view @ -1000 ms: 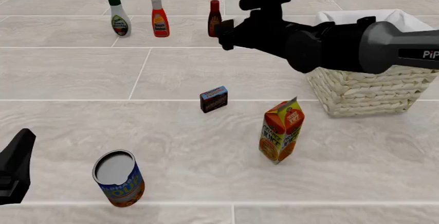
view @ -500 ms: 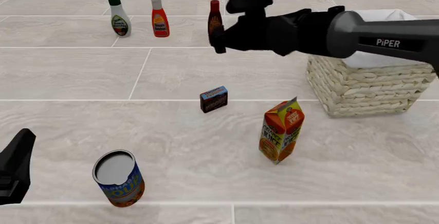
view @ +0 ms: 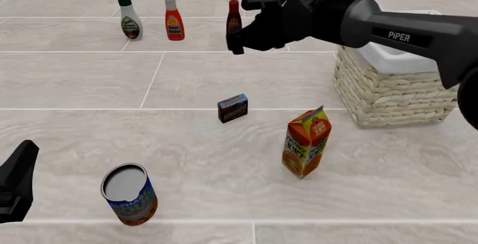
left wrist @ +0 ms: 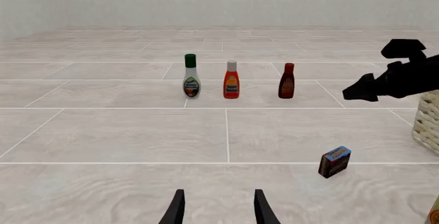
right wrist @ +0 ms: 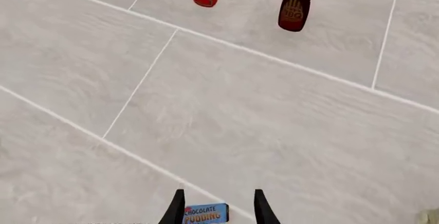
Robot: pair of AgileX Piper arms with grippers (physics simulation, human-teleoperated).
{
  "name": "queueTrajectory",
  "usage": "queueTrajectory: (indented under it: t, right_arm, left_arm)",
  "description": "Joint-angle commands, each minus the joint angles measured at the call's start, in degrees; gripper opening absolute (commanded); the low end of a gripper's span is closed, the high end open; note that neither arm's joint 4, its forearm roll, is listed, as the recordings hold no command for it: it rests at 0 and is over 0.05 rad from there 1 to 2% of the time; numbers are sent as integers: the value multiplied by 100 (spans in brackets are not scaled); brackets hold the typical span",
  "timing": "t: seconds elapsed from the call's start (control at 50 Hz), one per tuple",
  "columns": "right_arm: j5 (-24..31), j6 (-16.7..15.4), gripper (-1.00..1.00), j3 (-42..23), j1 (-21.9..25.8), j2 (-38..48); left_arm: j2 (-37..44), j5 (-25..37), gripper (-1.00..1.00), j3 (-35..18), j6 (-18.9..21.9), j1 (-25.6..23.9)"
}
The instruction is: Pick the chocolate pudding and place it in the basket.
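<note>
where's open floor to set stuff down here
Widest bare patch: the left side, between the three bottles at the back and the can in front. Tighter on the right, where the chocolate pudding, juice carton and basket sit close together.

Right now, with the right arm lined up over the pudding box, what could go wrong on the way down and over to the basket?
1. The chocolate pudding is small and sits angled to the floor lines; the open right claw may clip a corner and push it aside.
2. The orange juice carton stands in front of the path between pudding and basket; a low carry might topple it.
</note>
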Motion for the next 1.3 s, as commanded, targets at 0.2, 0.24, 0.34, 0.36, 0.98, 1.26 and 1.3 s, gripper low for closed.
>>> queueTrajectory:
  t: [0.2,0.24,0.34,0.36,0.98,1.26,1.3]
  right_arm:
    - [1255,834,100,-1056,-147,258]
    - [1240,811,100,-1033,-182,224]
    - [1417,983,100,-1180,-281,176]
    - [1412,955,100,-1176,-316,144]
    - [2096,2251,100,-1586,-351,403]
    - [2169,3012,100,-1565,-331,488]
    - [2171,3047,100,-1560,-348,490]
  left_arm:
    - [0,0,100,0,-1,0]
    - [0,0,100,0,0,0]
    - [-1,0,100,0,-1,0]
    - [0,0,100,0,0,-1]
    - [1,0,100,0,1,1]
    - [1,0,100,0,1,0]
    - [-1,0,100,0,1,0]
